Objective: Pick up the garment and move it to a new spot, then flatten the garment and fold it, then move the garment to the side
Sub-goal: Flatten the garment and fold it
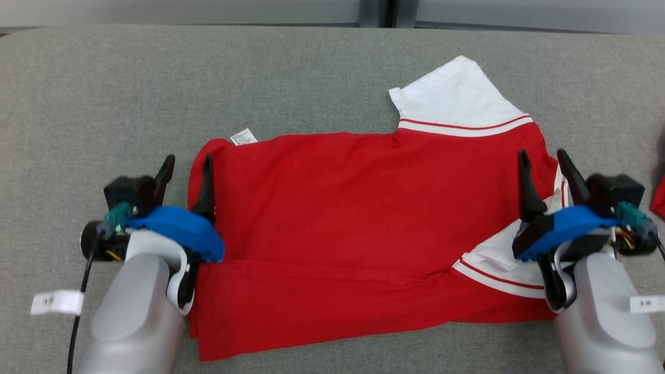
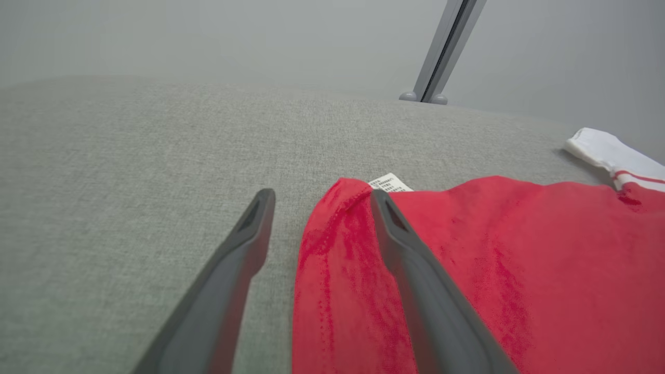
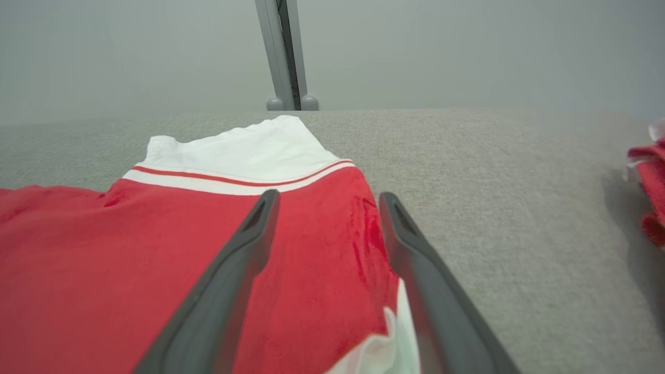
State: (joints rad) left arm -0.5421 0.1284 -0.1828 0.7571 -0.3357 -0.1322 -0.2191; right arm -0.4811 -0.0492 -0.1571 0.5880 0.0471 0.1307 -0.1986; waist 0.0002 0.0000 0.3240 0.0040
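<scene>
Shirt (image 1: 332,208): soft, light, floppy.
Left tool (image 1: 188,161): spread, empty.
Right tool (image 1: 543,156): spread, empty.
Grip: edges by each tool.

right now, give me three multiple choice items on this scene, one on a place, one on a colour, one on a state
1. Where on the garment does the label sit?
A) far left corner, by the left gripper
B) near right corner
C) mid panel

2. What colour is the far sleeve?
A) all red
B) white with a thin red stripe
C) grey

3. How do the left gripper and the right gripper stand?
A) both shut on cloth
B) one open, one shut
C) both open

Key: 1 A, it pokes out there; 2 B, white cloth with a red line; 3 C, both pairs of jaws stand apart, pinching nothing.
</scene>
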